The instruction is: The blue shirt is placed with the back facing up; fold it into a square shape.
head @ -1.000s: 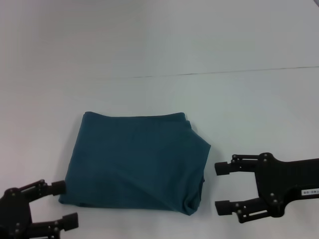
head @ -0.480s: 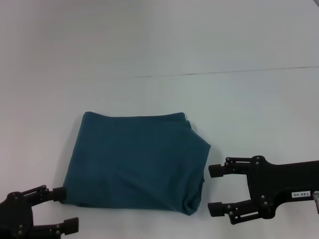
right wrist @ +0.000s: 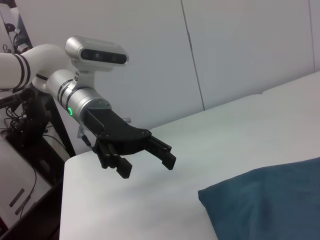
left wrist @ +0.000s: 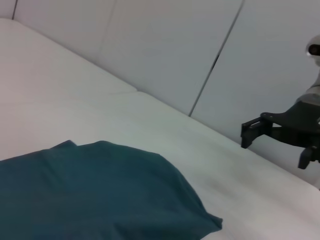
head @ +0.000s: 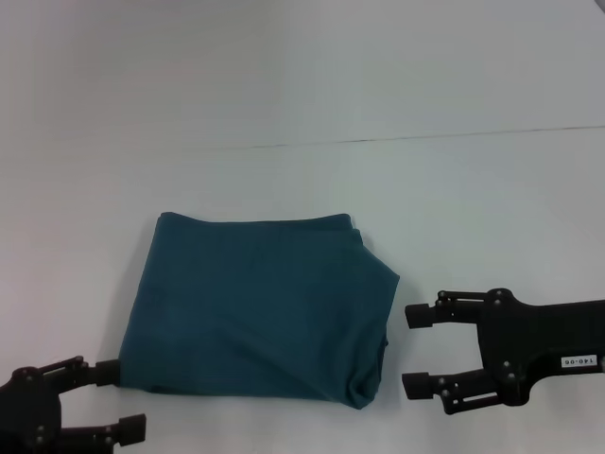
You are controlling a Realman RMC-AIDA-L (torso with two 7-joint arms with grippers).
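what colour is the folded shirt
Plain dark teal-blue shirt, no pattern showing; the head view shows it best.

Room light was even, soft, rather cool. White table [head: 302, 85] showed no glare. Only faint shadow lay under blue shirt [head: 260, 307] edge. Head view was slightly soft; wrist views blurred close to lens.

The blue shirt [head: 260, 307] is soft matt cloth, the table [head: 284, 85] smooth matt white, both grippers matt black.
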